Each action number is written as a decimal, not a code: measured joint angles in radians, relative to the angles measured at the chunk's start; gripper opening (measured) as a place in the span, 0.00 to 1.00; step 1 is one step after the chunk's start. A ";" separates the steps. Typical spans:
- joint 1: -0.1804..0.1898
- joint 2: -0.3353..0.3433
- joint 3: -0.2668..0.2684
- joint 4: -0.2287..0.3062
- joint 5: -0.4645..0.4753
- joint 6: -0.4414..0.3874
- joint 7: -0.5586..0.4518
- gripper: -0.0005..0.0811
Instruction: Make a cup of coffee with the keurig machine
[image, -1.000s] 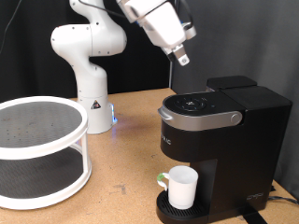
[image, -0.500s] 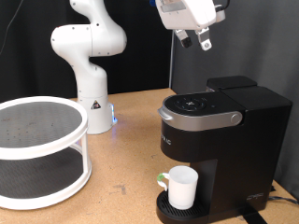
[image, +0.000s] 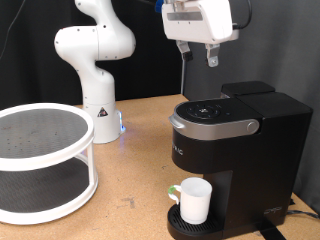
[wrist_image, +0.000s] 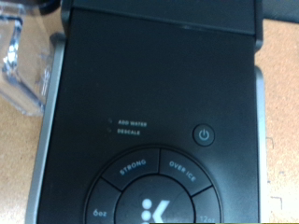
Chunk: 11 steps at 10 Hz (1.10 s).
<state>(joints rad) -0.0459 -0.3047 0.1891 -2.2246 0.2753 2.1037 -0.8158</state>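
Observation:
The keurig machine (image: 235, 140) stands on the wooden table at the exterior view's right, its grey-silver lid handle down. The wrist view looks straight down on its black top (wrist_image: 154, 84), with the power button (wrist_image: 205, 136) and the ring of brew buttons (wrist_image: 149, 191). The white cup (image: 194, 200) stands upright on the round drip tray (image: 185, 226) under the spout. My gripper (image: 198, 55) hangs well above the machine's top, fingers pointing down and apart, holding nothing. Its fingers do not show in the wrist view.
A white two-tier round rack (image: 40, 160) stands at the exterior view's left. The white robot base (image: 95, 70) is behind it. A clear plastic water tank (wrist_image: 19, 65) sits at the machine's side. Bare wood table (image: 130, 160) lies between rack and machine.
My gripper has swung from a tilted pose to pointing straight down. It has settled above the machine's top. The cup and machine have not moved.

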 joint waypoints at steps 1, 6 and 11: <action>0.000 0.012 0.006 0.013 -0.013 -0.001 0.018 0.99; 0.000 0.081 0.009 0.083 -0.016 0.008 0.025 0.99; 0.001 0.117 0.016 0.086 -0.062 0.049 0.032 0.99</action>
<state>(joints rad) -0.0449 -0.1873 0.2056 -2.1384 0.2131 2.1525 -0.7837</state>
